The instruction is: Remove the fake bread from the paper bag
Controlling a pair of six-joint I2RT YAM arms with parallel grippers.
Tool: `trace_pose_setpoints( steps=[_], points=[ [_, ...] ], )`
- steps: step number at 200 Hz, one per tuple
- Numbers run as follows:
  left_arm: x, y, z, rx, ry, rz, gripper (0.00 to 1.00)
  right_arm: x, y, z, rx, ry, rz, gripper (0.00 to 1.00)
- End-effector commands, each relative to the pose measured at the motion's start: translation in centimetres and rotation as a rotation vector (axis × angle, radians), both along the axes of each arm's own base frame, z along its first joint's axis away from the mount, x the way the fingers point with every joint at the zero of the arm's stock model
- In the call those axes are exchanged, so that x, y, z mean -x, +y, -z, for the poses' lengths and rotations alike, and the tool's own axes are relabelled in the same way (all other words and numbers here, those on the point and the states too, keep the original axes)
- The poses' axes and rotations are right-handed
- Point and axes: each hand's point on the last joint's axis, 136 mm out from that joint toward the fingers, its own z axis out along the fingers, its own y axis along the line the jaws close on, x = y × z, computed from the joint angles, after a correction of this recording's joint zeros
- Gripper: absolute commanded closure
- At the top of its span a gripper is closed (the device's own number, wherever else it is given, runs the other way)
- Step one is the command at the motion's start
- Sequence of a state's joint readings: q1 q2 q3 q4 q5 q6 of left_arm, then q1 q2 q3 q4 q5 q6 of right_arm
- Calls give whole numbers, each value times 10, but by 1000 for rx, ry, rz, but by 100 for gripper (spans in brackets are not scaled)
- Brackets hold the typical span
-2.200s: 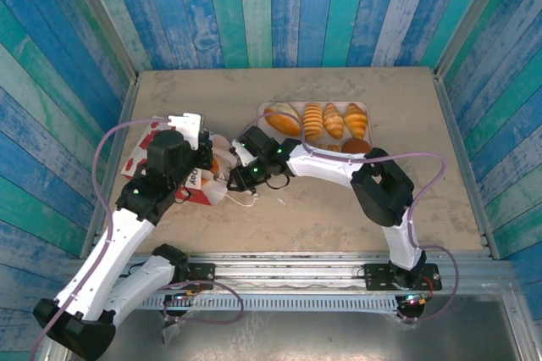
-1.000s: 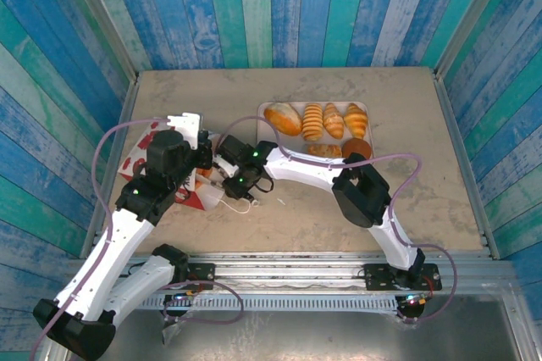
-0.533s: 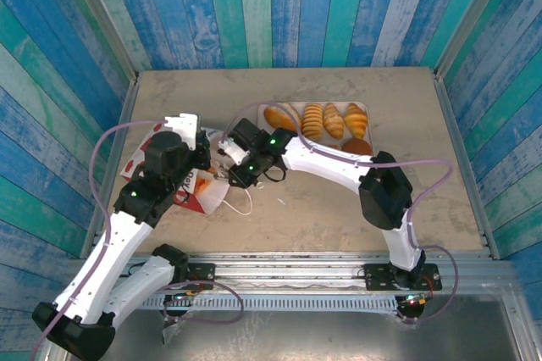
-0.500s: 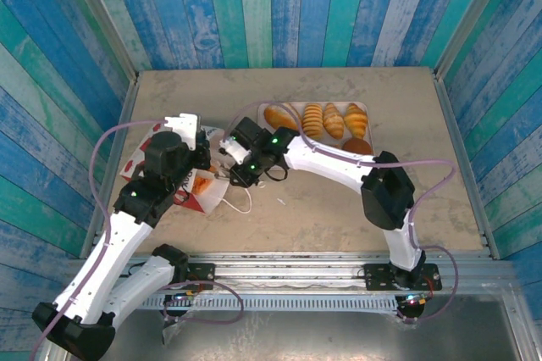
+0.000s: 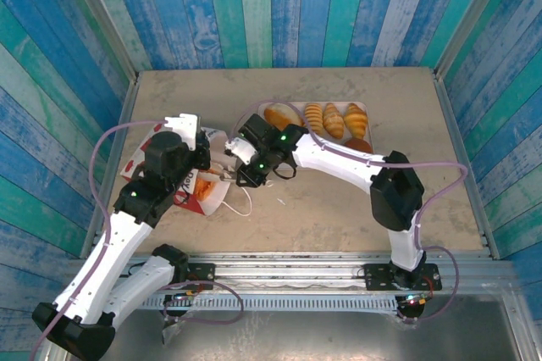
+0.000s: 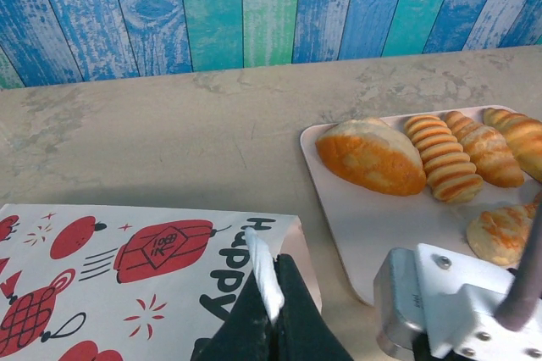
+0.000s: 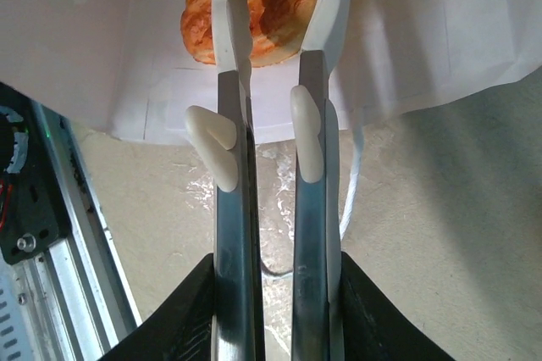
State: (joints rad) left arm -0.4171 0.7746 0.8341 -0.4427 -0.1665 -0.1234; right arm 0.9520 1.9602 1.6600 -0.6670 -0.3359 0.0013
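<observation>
**Left wrist view.** My left gripper is clamped shut on a white string handle of the paper bag. The bag lies on its side with its red-printed face up. At 2 o'clock from the bag, apart from it, a pale tray carries a row of bread pieces.

**Top view.** The bag rests on the table at about 9 o'clock from the table's centre, its mouth facing 3 o'clock. The tray sits near 12 o'clock. My right gripper enters the bag's mouth from the 3 o'clock side.

**Right wrist view.** My right fingers are still closing, and an orange-brown pastry is just beyond their tips. It lies on the bag's white inside, just within the mouth. A white string handle trails on the table beside the opening.
</observation>
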Motion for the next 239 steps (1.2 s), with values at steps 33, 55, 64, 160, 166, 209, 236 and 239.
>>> trace_pose_setpoints(
  steps=[33, 55, 64, 160, 166, 209, 236, 239],
  points=[
    [2, 2, -11, -2, -34, 0, 100, 0, -5, -38, -89, -34, -30, 71],
    [1, 1, -11, -1, -36, 2, 100, -5, -9, -43, -101, -35, -11, 72],
    [1, 1, -12, 0, -38, 2, 100, -7, -10, -45, -109, -29, -7, 72],
    [-1, -5, -17, 31, -52, 25, 100, 1, 8, -9, -120, 175, -33, 70],
    [-1, -6, -16, 31, -51, 27, 100, 1, 9, -8, -119, 178, -34, 68],
    [-4, -11, -12, 35, -35, 47, 100, -12, 4, 0, -74, 176, 61, 55],
    [-4, -12, -10, 38, -28, 49, 100, -14, -5, -3, -72, 189, 156, 50],
    [-4, -12, -10, 38, -29, 48, 100, -14, -6, -4, -74, 193, 163, 50]
  ],
)
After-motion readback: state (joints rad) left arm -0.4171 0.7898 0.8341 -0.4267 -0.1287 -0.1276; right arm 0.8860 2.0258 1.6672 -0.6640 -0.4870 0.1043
